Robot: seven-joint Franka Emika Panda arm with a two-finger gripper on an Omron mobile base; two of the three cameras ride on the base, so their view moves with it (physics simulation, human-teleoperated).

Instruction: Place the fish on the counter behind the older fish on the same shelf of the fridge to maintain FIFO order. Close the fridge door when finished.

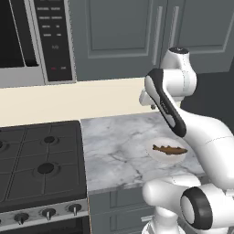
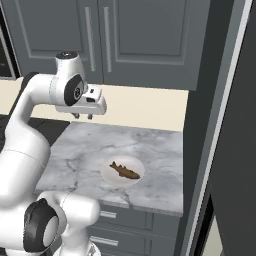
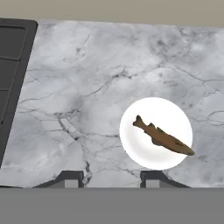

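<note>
Slender brown fish (image 3: pixel 162 138), mottled and fork-tailed, lying flat on a round white plate (image 3: pixel 148 114); plate resting on the grey-veined marble counter (image 3: pixel 87 87), toward its front edge. Gripper (image 2: pixel 82 116) hanging well above the counter, behind the plate and apart from it, jaws open with nothing between them. Black gas stove (image 1: pixel 41 164) just beside the counter in the left base view; tall grey fridge (image 2: pixel 235 150) flanking the counter in the right base view. Microwave panel (image 1: pixel 54 36) writing too small to read.
</note>
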